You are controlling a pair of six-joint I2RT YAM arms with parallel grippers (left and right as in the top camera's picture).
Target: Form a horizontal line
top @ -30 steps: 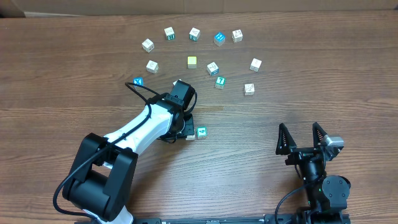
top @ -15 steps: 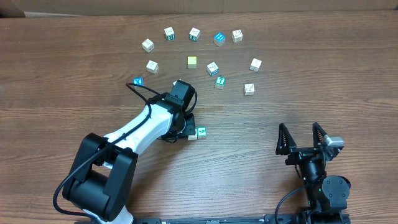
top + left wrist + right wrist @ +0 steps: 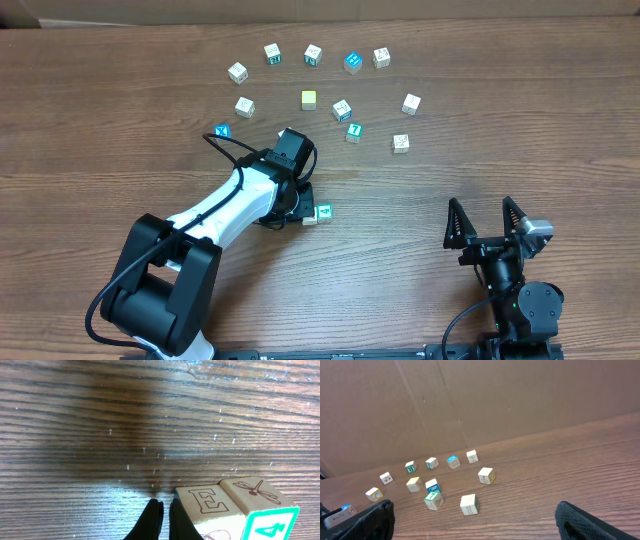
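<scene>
Two cubes stand touching in a short row, which is all of the horizontal line that shows: a white cube marked E (image 3: 204,505) and a teal-faced cube marked 4 (image 3: 262,512), also seen from overhead as the teal cube (image 3: 324,212). My left gripper (image 3: 165,506) is shut with nothing in it. It rests low on the table just left of the E cube, one finger against its side. My right gripper (image 3: 481,206) stands wide open and empty at the front right. The teal cube marked 7 (image 3: 353,131) lies loose farther back.
Several loose letter cubes lie scattered in an arc at the back, among them a pale-yellow cube (image 3: 309,99), a blue X cube (image 3: 222,131) and a white cube (image 3: 400,143). A cardboard wall (image 3: 470,400) closes the far side.
</scene>
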